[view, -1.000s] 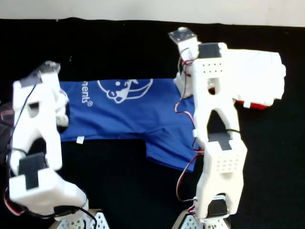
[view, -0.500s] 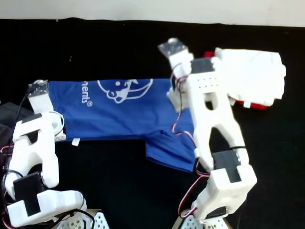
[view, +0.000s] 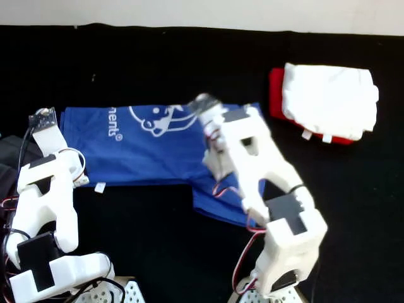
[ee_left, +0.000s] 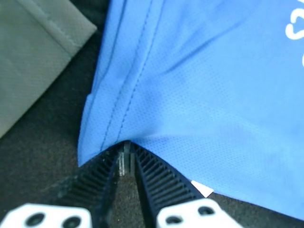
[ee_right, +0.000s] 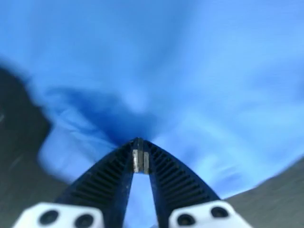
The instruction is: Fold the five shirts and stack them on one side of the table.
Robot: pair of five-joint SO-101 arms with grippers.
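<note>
Left gripper: the left gripper (ee_left: 124,154) has its jaws pressed together on a corner of the blue shirt (ee_left: 213,95), and the stitched hem puckers right at the tips.
Right gripper: the right gripper (ee_right: 139,159) is closed too, sweeping over the same shirt, with blue cloth spreading away beyond the tips on all sides.
Shirt: it lies flat on the black table (view: 158,57), printed side up, with its long axis running from one gripper across to the other.
Key relation: judging from this, the fold turns on that axis. The left gripper holds the very end of the shirt, the right gripper moves over it farther along, and the body of the cloth lies between them.
Nearer arm: the left arm has the outer edge, while the right arm sits over the middle and the sleeve end, so either could carry its part toward the other.
Beside the left gripper: a grey cloth (ee_left: 33,61) lies just off the held corner, apart from the blue hem.
Far side: well beyond the right gripper sits a stack with a folded white shirt (view: 328,98) on top of a red shirt (view: 276,95).
Hidden: the right arm covers part of the shirt in the high view. How many layers the left gripper holds is hard to tell.
</note>
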